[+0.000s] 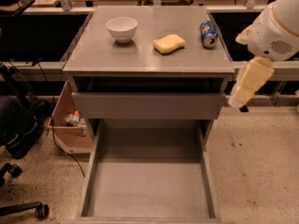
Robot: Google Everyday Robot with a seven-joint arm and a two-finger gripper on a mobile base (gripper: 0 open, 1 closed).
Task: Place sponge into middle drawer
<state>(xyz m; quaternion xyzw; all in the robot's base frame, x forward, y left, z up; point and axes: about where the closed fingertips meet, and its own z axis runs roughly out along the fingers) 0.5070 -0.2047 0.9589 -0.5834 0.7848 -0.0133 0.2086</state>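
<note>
The yellow sponge [169, 44] lies flat on the grey cabinet top [140, 55], between a white bowl [122, 28] and a blue can [208, 34]. The middle drawer [149, 185] is pulled far out at the bottom of the view, a long grey tray with nothing in it. My gripper [246, 84] hangs in the air just right of the cabinet's front right corner. It is higher than the plain drawer front [149, 105], to the right of the sponge, and holds nothing that I can see.
A cardboard box [70, 120] with small items sits on the floor left of the cabinet, with a cable beside it. Chair casters [28, 209] show at the lower left. Workbenches run behind the cabinet. Speckled floor lies to the right.
</note>
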